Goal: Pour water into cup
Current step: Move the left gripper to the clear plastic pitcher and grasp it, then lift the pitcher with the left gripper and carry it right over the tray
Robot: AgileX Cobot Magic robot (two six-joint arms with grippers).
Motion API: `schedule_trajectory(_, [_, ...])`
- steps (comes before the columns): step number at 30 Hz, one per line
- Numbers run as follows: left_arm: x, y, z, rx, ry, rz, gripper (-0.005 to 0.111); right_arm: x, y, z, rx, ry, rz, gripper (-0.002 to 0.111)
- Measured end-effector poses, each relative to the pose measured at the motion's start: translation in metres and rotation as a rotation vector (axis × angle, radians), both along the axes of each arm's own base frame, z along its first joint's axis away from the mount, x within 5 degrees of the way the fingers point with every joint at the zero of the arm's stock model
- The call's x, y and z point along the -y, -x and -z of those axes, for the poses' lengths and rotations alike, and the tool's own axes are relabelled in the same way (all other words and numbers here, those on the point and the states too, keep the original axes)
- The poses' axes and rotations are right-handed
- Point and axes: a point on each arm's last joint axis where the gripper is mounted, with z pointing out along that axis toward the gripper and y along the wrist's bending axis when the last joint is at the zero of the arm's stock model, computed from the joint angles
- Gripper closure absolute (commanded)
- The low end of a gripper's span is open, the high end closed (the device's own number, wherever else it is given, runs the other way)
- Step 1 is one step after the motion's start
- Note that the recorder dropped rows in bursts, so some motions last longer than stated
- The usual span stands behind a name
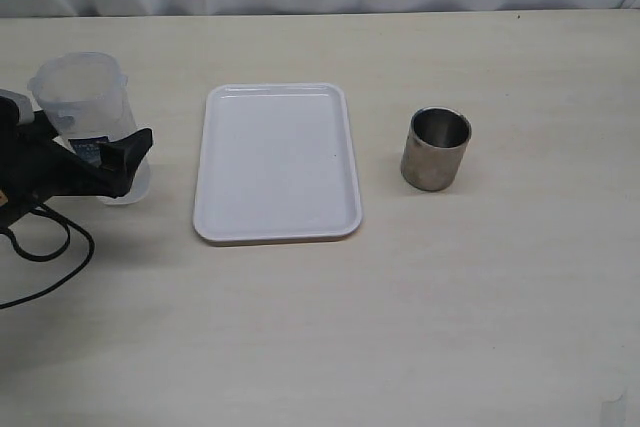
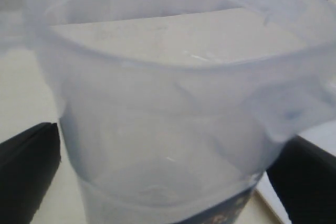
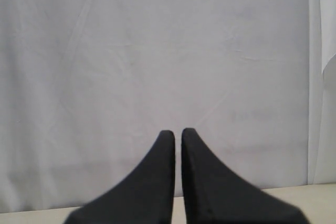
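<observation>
Cup (image 1: 436, 150): brushed steel, upright on the desk (image 1: 450, 327), in the right half and somewhat nearer the far edge than the near one; nothing touches it. White tray (image 1: 278, 162) lies flat mid-desk, well apart from the cup. Clear jug (image 1: 80, 97) stands by the left edge, blue-labelled, mouth up. Left gripper (image 1: 95, 137) is spread wide, one black finger (image 2: 26, 177) on each side of the jug's lower body; whether the pads touch the wall cannot be told. Right gripper (image 3: 177, 135) is clenched, tips together with only a thin slit, holding nothing and facing a white backdrop; it does not show in the exterior view.
</observation>
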Motion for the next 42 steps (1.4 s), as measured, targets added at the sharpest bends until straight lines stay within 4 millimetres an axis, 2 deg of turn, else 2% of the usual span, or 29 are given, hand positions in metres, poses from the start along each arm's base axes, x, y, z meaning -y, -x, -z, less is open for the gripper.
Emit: schedule_trajectory(42, [0.0003, -0.0096, -0.0039, 0.033, 0.000, 0.002, 0.002, 0.0000, -0.0002, 0.0007, -0.008, 0.000, 0.000, 0.104])
